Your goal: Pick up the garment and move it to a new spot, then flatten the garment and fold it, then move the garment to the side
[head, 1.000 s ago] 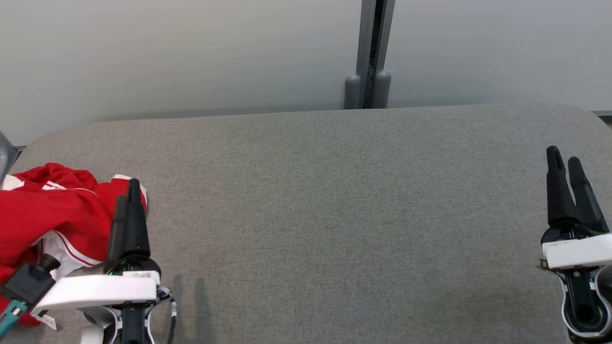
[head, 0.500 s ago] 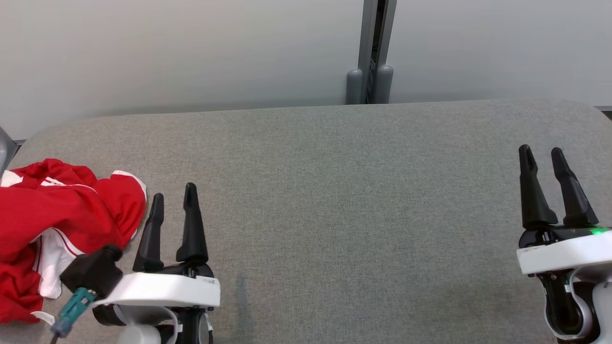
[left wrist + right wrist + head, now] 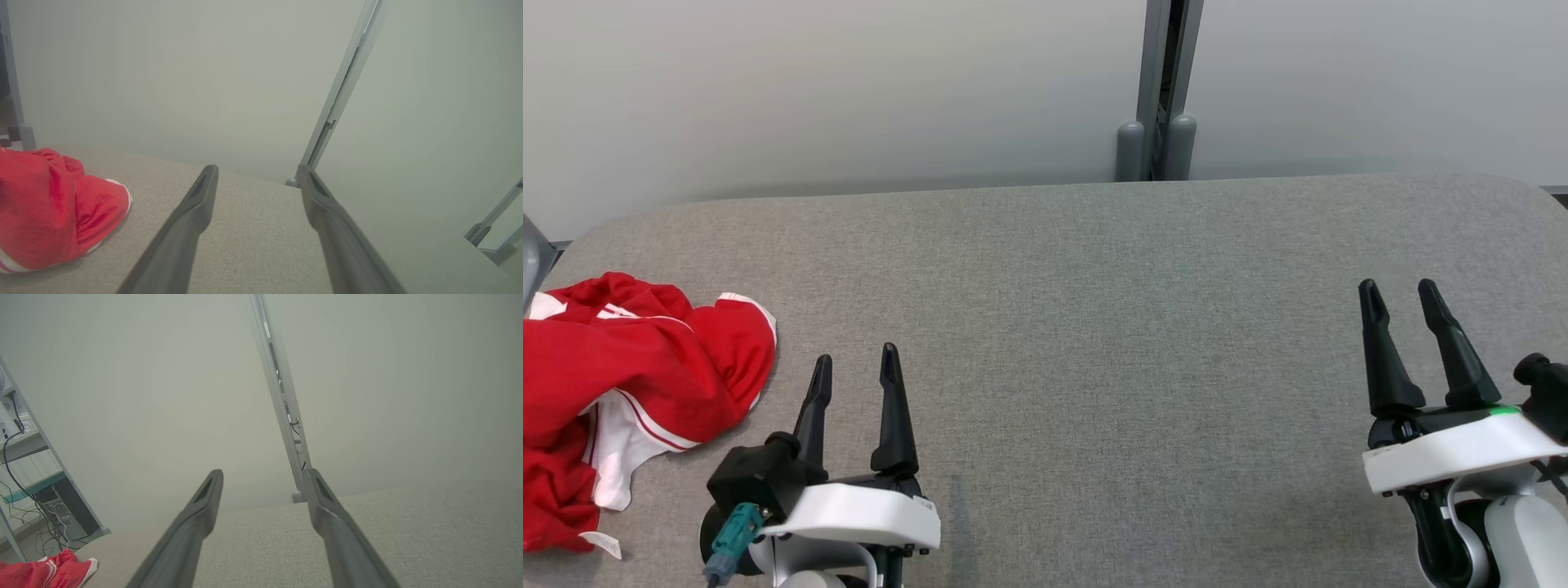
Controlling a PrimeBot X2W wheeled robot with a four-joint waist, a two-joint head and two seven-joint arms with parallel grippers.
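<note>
Garment (image 3: 637, 367) sits crumpled, seemingly still unfolded; left end effector (image 3: 856, 354) has backed away from it; right end effector (image 3: 1397, 286) is moving too; both spread, empty.

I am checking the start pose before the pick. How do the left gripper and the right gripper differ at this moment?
The left gripper stands near the red garment, not touching it; the right gripper is far from it, at the other end of the table. A teal plug shows beside the left gripper; a green light glows on the right gripper. Both have open, empty jaws pointing toward the wall.
</note>
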